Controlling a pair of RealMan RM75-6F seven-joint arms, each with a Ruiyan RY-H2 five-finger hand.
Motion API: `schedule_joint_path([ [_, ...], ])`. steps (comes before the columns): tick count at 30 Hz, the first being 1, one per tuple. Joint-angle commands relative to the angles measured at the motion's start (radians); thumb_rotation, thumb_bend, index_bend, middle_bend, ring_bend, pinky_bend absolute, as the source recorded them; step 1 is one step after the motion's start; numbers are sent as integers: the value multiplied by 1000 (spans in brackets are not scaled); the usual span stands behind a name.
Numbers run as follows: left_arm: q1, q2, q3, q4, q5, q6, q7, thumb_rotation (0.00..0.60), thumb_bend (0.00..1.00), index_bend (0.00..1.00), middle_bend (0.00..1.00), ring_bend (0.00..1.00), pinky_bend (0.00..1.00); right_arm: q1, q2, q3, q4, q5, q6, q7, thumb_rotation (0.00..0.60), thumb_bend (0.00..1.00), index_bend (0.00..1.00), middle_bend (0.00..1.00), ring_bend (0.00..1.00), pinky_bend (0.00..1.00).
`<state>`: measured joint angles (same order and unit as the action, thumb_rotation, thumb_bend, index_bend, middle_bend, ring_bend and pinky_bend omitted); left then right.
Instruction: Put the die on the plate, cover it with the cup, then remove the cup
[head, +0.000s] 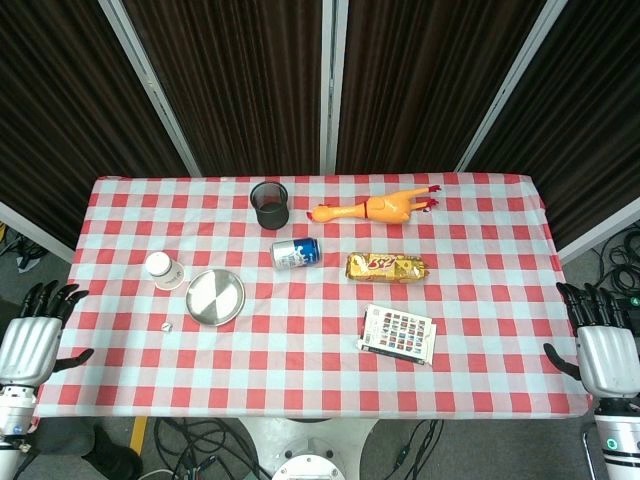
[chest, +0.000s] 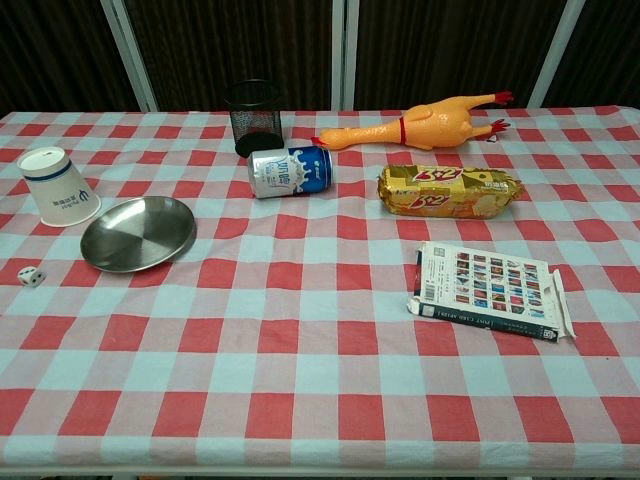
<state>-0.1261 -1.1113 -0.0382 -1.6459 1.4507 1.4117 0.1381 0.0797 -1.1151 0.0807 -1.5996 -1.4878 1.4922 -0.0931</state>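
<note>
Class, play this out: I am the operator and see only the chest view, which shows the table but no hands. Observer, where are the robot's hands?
Observer: The left hand is beside the table's left edge, and the right hand is beside its right edge, both near the front corners.
Operator: Do they hold anything?
Observer: No. Both are empty, with fingers apart.
Operator: Which hand is on the side of the small white die?
Observer: The left. The small white die, the round steel plate and the upturned white paper cup all lie toward it.

dark curtains (head: 240, 80) — checkered table (head: 300, 370), floor cables (head: 190, 440)
</note>
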Motion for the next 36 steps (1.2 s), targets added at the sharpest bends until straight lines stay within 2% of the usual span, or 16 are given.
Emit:
schedule_joint_path([
  [1,1,-9,0,4,2,5,7,600,83,174,123,44,53,1,0,2,1,3,-2,-1,600,125,44,122,0,14],
  [7,1,-40,-4,21,-2,12,11,600,65,174,122,43,53,3,7,6,-4,1,2,1,600,125,45,123,0,14],
  [15,5,-127,-21,67,-32,33,40,600,48,174,123,44,75,-7,56,-1,-54,3,-3,61,600,132,45,125,0,16],
  [18,4,-162,-24,80,-40,35,59,600,48,180,168,104,114,-10,63,0,-59,9,-4,69,600,132,44,126,0,16],
  [20,-6,-181,-25,92,-55,10,67,600,48,214,243,188,184,-7,64,3,-59,11,-8,70,600,132,44,127,0,16],
  [24,-44,-209,-40,123,-90,-63,69,600,53,262,335,291,331,4,62,9,-52,15,-18,52,600,133,44,130,0,16],
  [31,-131,-258,-64,177,-163,-243,12,600,155,355,567,586,755,10,63,11,-47,15,-26,72,600,137,44,133,0,16],
  [36,-196,-313,-73,257,-171,-341,-33,600,189,387,704,725,906,12,65,8,-45,16,-33,72,600,138,44,138,0,16],
])
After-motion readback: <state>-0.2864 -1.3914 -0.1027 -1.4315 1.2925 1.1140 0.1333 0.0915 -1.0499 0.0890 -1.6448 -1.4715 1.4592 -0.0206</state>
